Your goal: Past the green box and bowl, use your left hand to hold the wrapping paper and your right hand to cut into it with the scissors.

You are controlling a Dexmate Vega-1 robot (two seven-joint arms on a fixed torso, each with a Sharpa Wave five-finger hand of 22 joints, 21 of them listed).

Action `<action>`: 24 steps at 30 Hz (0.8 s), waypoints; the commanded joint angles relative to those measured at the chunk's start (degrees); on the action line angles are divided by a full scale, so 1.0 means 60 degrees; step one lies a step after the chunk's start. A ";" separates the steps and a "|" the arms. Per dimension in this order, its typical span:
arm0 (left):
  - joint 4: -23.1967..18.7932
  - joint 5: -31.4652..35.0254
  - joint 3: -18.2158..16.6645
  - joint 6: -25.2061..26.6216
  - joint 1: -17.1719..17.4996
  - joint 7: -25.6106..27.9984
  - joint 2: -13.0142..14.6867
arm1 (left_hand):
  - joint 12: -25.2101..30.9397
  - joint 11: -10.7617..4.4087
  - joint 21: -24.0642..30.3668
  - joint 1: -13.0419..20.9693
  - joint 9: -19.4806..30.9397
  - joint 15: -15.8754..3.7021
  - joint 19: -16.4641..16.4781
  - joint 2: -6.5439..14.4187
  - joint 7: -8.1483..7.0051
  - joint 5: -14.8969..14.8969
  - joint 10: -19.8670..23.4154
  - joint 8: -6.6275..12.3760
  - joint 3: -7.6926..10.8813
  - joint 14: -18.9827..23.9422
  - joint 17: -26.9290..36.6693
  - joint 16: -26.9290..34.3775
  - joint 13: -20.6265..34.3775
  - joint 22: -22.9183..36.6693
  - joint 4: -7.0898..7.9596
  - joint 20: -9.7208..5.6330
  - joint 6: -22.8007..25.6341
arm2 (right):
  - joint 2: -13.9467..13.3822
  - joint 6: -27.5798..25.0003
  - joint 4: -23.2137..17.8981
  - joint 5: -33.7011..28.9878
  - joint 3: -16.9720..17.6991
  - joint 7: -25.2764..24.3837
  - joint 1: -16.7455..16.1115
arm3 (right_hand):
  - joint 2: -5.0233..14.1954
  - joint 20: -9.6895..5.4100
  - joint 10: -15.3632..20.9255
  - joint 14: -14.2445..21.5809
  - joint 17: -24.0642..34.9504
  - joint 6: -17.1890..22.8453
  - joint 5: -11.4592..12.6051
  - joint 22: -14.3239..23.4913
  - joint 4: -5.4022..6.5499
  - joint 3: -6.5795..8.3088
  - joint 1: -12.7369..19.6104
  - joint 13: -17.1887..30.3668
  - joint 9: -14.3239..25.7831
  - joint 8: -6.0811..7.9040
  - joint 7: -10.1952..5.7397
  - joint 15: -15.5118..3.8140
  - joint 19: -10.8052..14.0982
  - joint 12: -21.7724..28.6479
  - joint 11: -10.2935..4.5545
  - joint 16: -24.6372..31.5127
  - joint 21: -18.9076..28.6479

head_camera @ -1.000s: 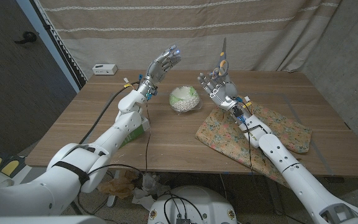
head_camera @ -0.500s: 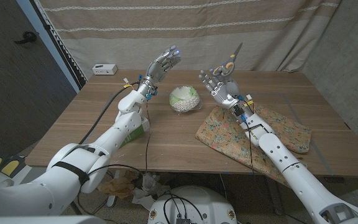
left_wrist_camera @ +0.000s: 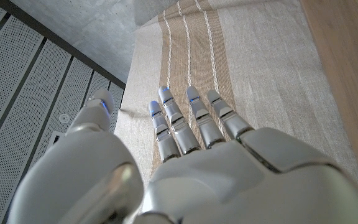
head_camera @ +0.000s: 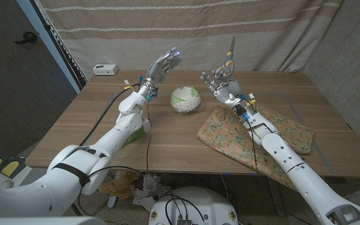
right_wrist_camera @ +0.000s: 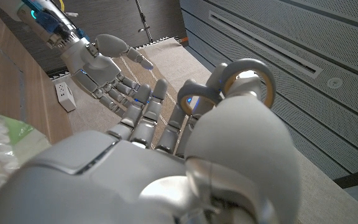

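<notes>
Above the far half of the wooden bench (head_camera: 167, 134), both arms are raised. The left robot hand (head_camera: 164, 62) hangs in the air with its fingers apart and holds nothing; the left wrist view shows those fingers (left_wrist_camera: 188, 121) stretched out toward the striped curtain (head_camera: 167, 31) behind the bench. The right robot hand (head_camera: 222, 80) grips the scissors (head_camera: 229, 57), a finger passed through a handle ring, as the right wrist view shows (right_wrist_camera: 246, 81); the blades point up and slightly away, in front of the curtain. The two robot hands are near each other but apart.

On the bench between them, and lower, sits the bowl (head_camera: 185, 100), clear plastic with a green label and small white pieces inside. The wrapping paper (head_camera: 230, 132), floral and flat, lies on the right part of the bench under the right forearm. The green box (head_camera: 136, 132) rests under the left forearm, mostly hidden by it. A small white device (head_camera: 105, 69) sits at the far left corner of the bench.
</notes>
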 commanded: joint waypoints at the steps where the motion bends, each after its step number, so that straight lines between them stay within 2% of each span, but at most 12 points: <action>1: -0.0023 -0.0020 -0.0018 -0.0041 0.0043 0.0021 -0.0022 | 0.0100 0.0020 0.0035 0.0035 0.0023 -0.1567 0.0018 0.0087 -0.0006 0.0038 0.0130 0.0047 -0.0042 0.0032 0.0026 0.0071 0.0020 0.0022 -0.0020 -0.0029 0.0106 | -0.0224 0.0181 -0.0312 -0.0336 -0.0060 -0.0766 -0.0098 | -0.0019 -0.0017 0.1115 0.0466 0.0160 0.2578 -0.0165 -0.0094 0.0173 -0.0289 -0.0320 -0.0469 0.0332 0.2059 0.1460 -0.1628 0.0144 -0.0103 -0.0266 0.0326 0.0173; 3: -0.0031 -0.0031 -0.0022 -0.0044 0.0050 0.0018 -0.0029 | 0.0101 0.0020 0.0036 0.0039 0.0022 -0.1568 0.0019 0.0091 -0.0006 0.0038 0.0135 0.0048 -0.0041 0.0033 0.0025 0.0071 0.0020 0.0022 -0.0020 -0.0030 0.0126 | -0.0240 0.0131 -0.0349 -0.0259 -0.0051 -0.0838 -0.0114 | -0.0008 -0.0052 0.1372 0.0579 0.0199 0.2726 -0.0235 -0.0130 0.0181 -0.0337 -0.0330 -0.0679 0.0462 0.2286 0.1584 -0.1652 0.0139 -0.0171 -0.0296 0.0419 0.0214; 5: -0.0041 -0.0017 -0.0018 -0.0059 0.0056 0.0032 -0.0027 | 0.0102 0.0020 0.0036 0.0040 0.0022 -0.1568 0.0020 0.0093 -0.0007 0.0038 0.0139 0.0049 -0.0040 0.0032 0.0024 0.0072 0.0020 0.0022 -0.0020 -0.0027 0.0135 | -0.0243 0.0168 -0.0331 -0.0252 -0.0057 -0.0792 -0.0111 | 0.0096 -0.0072 0.1490 0.0644 0.0216 0.2810 -0.0256 -0.0149 0.0176 -0.0307 -0.0273 -0.0804 0.0421 0.2344 0.1660 -0.1697 0.0199 -0.0229 -0.0306 0.0463 0.0262; 6: -0.0042 -0.0026 -0.0020 -0.0060 0.0059 0.0021 -0.0031 | 0.0102 0.0020 0.0038 0.0040 0.0022 -0.1569 0.0024 0.0094 -0.0007 0.0038 0.0141 0.0049 -0.0040 0.0032 0.0024 0.0072 0.0020 0.0022 -0.0020 -0.0031 0.0139 | -0.0262 0.0120 -0.0356 -0.0204 -0.0052 -0.0821 -0.0120 | 0.0278 -0.0083 0.1618 0.0699 0.0132 0.2783 -0.0219 -0.0166 0.0117 -0.0203 -0.0062 -0.0905 0.0304 0.2319 0.1679 -0.1752 0.0205 -0.0268 -0.0308 0.0372 0.0296; 9: -0.0072 -0.0030 -0.0016 -0.0049 0.0074 0.0027 -0.0030 | 0.0103 0.0020 0.0037 0.0042 0.0021 -0.1568 0.0021 0.0096 -0.0007 0.0038 0.0147 0.0050 -0.0040 0.0033 0.0023 0.0073 0.0020 0.0022 -0.0019 -0.0027 0.0155 | -0.0333 0.0158 -0.0428 -0.0306 -0.0069 -0.0921 -0.0141 | 0.0308 -0.0111 0.1736 0.0790 0.0122 0.2622 -0.0221 -0.0182 0.0070 -0.0172 0.0054 -0.0948 0.0522 0.2452 0.1686 -0.1717 0.0179 -0.0274 -0.0309 0.0384 0.0317; 12: -0.0076 -0.0028 -0.0012 -0.0064 0.0078 0.0017 -0.0032 | 0.0103 0.0019 0.0037 0.0044 0.0021 -0.1568 0.0022 0.0099 -0.0007 0.0038 0.0152 0.0052 -0.0039 0.0034 0.0022 0.0073 0.0020 0.0022 -0.0019 -0.0027 0.0171 | -0.0389 0.0098 -0.0469 -0.0268 -0.0078 -0.0954 -0.0145 | 0.0189 -0.0104 0.1706 0.0789 0.0144 0.2545 -0.0259 -0.0197 0.0026 -0.0225 0.0094 -0.0989 0.0743 0.2612 0.1686 -0.1688 0.0124 -0.0336 -0.0311 0.0411 0.0328; 13: -0.0086 -0.0011 -0.0008 -0.0074 0.0081 0.0038 -0.0027 | 0.0104 0.0019 0.0038 0.0044 0.0020 -0.1568 0.0022 0.0100 -0.0007 0.0038 0.0154 0.0052 -0.0039 0.0034 0.0022 0.0074 0.0020 0.0022 -0.0019 -0.0026 0.0177 | -0.0404 0.0146 -0.0464 -0.0334 -0.0095 -0.0943 -0.0138 | 0.0122 -0.0085 0.1695 0.0763 0.0140 0.2472 -0.0274 -0.0206 0.0002 -0.0259 0.0118 -0.0977 0.0671 0.2570 0.1563 -0.1701 0.0127 -0.0348 -0.0311 0.0397 0.0346; 14: -0.0097 -0.0010 -0.0009 -0.0075 0.0086 0.0053 -0.0028 | 0.0104 0.0019 0.0038 0.0044 0.0020 -0.1568 0.0022 0.0101 -0.0007 0.0038 0.0155 0.0053 -0.0039 0.0034 0.0022 0.0074 0.0020 0.0022 -0.0019 -0.0027 0.0181 | -0.0407 0.0128 -0.0447 -0.0295 -0.0100 -0.0893 -0.0129 | 0.0029 -0.0091 0.1525 0.0710 0.0149 0.2276 -0.0285 -0.0221 -0.0041 -0.0309 0.0168 -0.1017 0.0837 0.2663 0.1483 -0.1694 0.0134 -0.0467 -0.0300 0.0387 0.0382; 17: -0.0107 -0.0002 -0.0005 -0.0092 0.0091 0.0054 -0.0025 | 0.0105 0.0019 0.0036 0.0046 0.0020 -0.1568 0.0018 0.0104 -0.0007 0.0038 0.0161 0.0054 -0.0038 0.0036 0.0021 0.0075 0.0020 0.0022 -0.0018 -0.0026 0.0197 | -0.0432 0.0023 -0.0472 -0.0190 -0.0102 -0.0933 -0.0128 | 0.0024 -0.0086 0.1508 0.0655 0.0107 0.2232 -0.0262 -0.0233 -0.0084 -0.0311 0.0264 -0.0970 0.1039 0.2819 0.1460 -0.1741 0.0124 -0.0469 -0.0308 0.0312 0.0404; 18: -0.0127 -0.0002 -0.0005 -0.0095 0.0101 0.0059 -0.0022 | 0.0105 0.0019 0.0037 0.0046 0.0020 -0.1568 0.0019 0.0106 -0.0007 0.0037 0.0164 0.0055 -0.0038 0.0036 0.0021 0.0076 0.0020 0.0022 -0.0017 -0.0027 0.0204 | -0.0438 -0.0028 -0.0484 -0.0150 -0.0107 -0.0975 -0.0131 | 0.0113 -0.0077 0.1441 0.0648 0.0000 0.2207 -0.0210 -0.0245 -0.0103 -0.0284 0.0370 -0.0960 0.1220 0.2966 0.1447 -0.1753 0.0111 -0.0513 -0.0315 0.0169 0.0424; 24: -0.0228 0.0001 0.0001 -0.0054 0.0155 0.0110 0.0019 | 0.0107 0.0019 0.0039 0.0048 0.0019 -0.1567 0.0024 0.0112 -0.0007 0.0037 0.0175 0.0058 -0.0037 0.0040 0.0020 0.0078 0.0020 0.0023 -0.0016 -0.0028 0.0235 | -0.0416 -0.0277 -0.0448 0.0140 -0.0108 -0.1003 -0.0126 | 0.0244 -0.0053 0.1330 0.0736 -0.0164 0.2134 -0.0101 -0.0276 -0.0181 -0.0224 0.0642 -0.0946 0.1246 0.3075 0.1621 -0.1775 0.0091 -0.0625 -0.0324 -0.0035 0.0487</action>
